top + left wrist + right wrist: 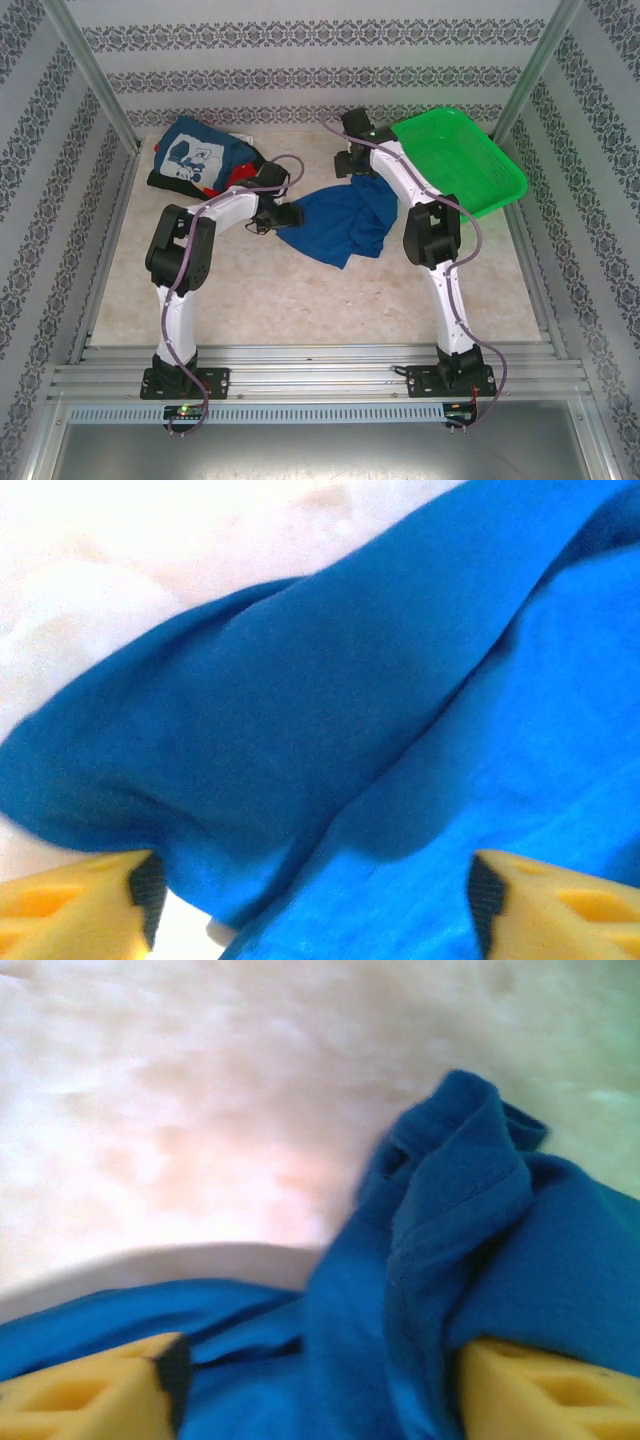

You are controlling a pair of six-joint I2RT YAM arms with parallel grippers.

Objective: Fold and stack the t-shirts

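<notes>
Spreading the crumpled royal-blue t-shirt (340,225), which lies mid-table, likely calls for each pincer to pinch one edge layer and pull outward. The left gripper (315,895) and right gripper (320,1380) both have fingers spread apart over bunched cloth. The pale table (300,310) leaves room in front; stacked shirts (195,155) sit back left, the green basket (470,165) back right.

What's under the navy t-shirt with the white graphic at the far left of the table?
Beneath the navy graphic t-shirt, red cloth and black cloth peek out; the rest is covered.
</notes>
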